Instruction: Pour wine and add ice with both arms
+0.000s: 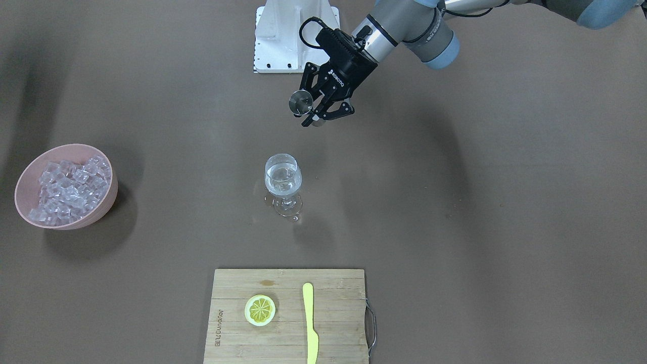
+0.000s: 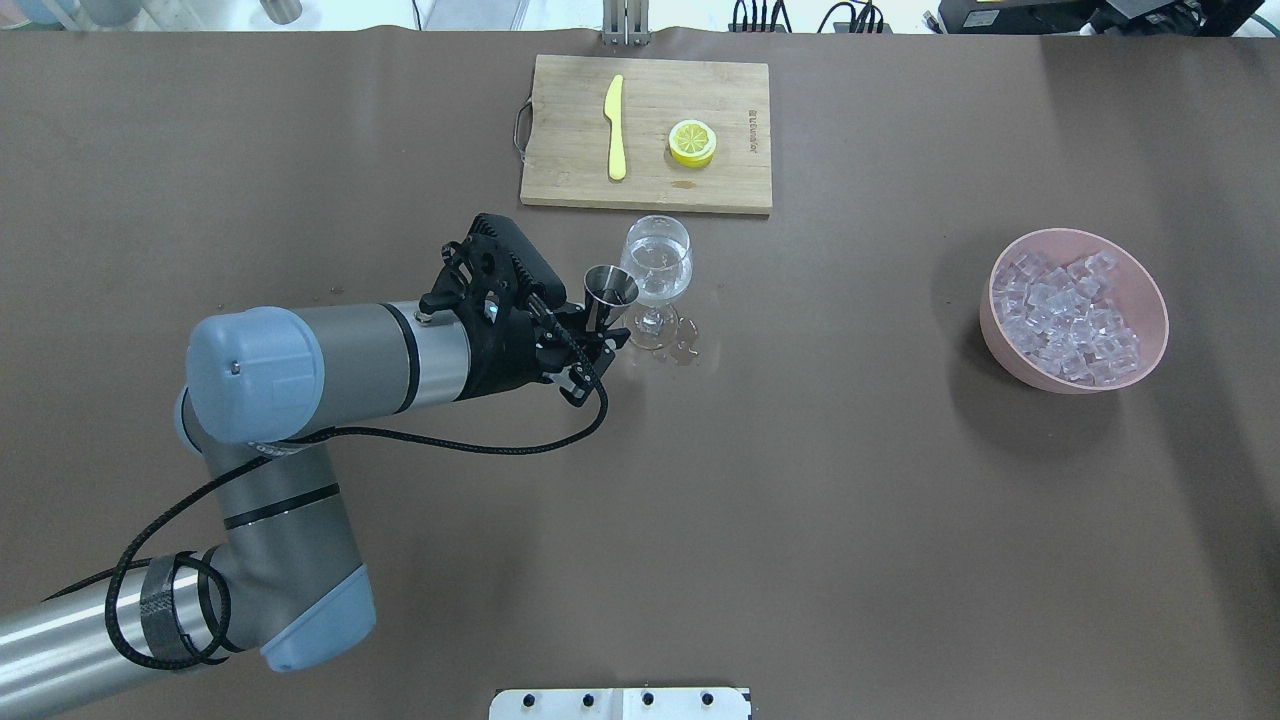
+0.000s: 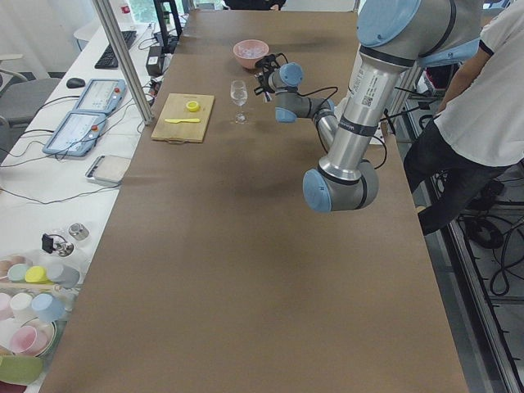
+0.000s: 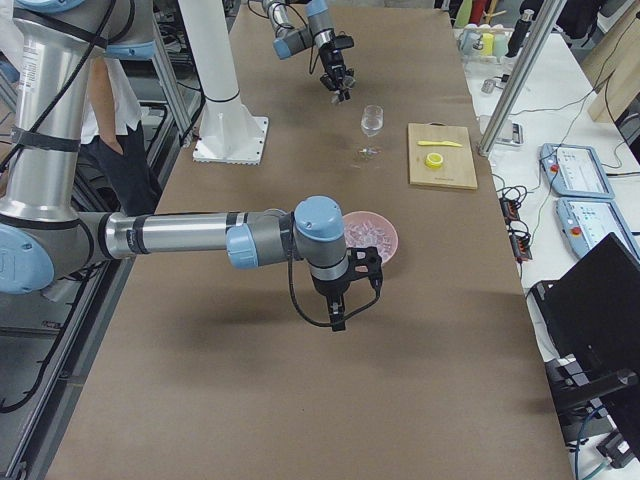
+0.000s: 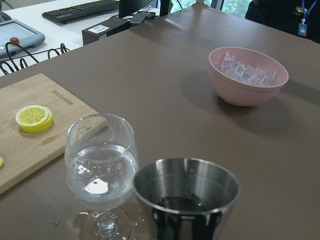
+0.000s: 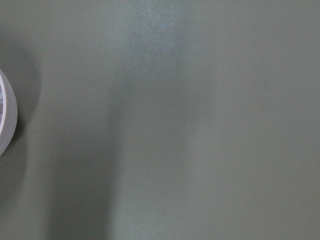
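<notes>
A stemmed glass (image 1: 283,177) stands mid-table, more than half full of clear wine (image 5: 101,167). My left gripper (image 1: 314,112) is shut on a small steel measuring cup (image 2: 610,290), held tilted just beside the glass on the robot's side; the cup (image 5: 186,197) looks nearly empty. The ice (image 2: 1070,310) fills a pink bowl (image 1: 103,205) at the table's right end. My right gripper (image 4: 338,300) hangs beside that bowl, pointing down; I cannot tell whether it is open or shut. The right wrist view shows only bare table and the bowl's rim (image 6: 6,125).
A wooden cutting board (image 2: 700,95) beyond the glass carries a lemon slice (image 2: 692,142) and a yellow knife (image 2: 616,140). Small wet spots (image 2: 690,350) lie around the glass's foot. A person (image 3: 475,106) stands behind the robot. The white base mount (image 1: 295,35) sits at the table's edge.
</notes>
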`<state>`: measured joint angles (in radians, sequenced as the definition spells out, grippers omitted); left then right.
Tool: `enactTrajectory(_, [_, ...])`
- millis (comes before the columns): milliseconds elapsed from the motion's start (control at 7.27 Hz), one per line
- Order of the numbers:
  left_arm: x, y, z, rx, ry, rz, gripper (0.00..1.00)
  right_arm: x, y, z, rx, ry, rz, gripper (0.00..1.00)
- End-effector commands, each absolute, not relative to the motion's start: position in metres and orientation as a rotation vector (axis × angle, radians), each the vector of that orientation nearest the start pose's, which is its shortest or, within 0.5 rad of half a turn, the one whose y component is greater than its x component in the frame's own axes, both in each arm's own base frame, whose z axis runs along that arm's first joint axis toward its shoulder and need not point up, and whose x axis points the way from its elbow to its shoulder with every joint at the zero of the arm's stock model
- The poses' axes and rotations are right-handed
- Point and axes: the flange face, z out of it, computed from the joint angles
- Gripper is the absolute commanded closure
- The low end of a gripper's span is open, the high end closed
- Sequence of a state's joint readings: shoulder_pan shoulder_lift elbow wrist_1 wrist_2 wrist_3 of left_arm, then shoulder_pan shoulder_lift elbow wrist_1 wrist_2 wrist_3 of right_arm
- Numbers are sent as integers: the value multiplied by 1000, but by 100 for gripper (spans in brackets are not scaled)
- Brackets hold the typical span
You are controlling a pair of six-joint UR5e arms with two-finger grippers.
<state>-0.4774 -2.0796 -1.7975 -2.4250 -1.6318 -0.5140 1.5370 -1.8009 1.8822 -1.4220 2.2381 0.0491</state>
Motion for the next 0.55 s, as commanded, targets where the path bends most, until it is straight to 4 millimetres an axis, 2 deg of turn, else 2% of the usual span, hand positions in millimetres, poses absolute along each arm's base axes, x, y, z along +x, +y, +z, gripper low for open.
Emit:
enactTrajectory(0, [456, -408, 169, 1068, 1160, 488, 100, 58, -411, 598, 194, -673, -62, 0])
enactTrajectory(138, [451, -420, 164, 1030, 1143, 502, 100, 58, -411, 598, 194, -673, -62, 0])
enactTrajectory(412, [459, -425, 161, 976, 1099, 511, 100, 58, -409, 600, 189, -673, -61, 0])
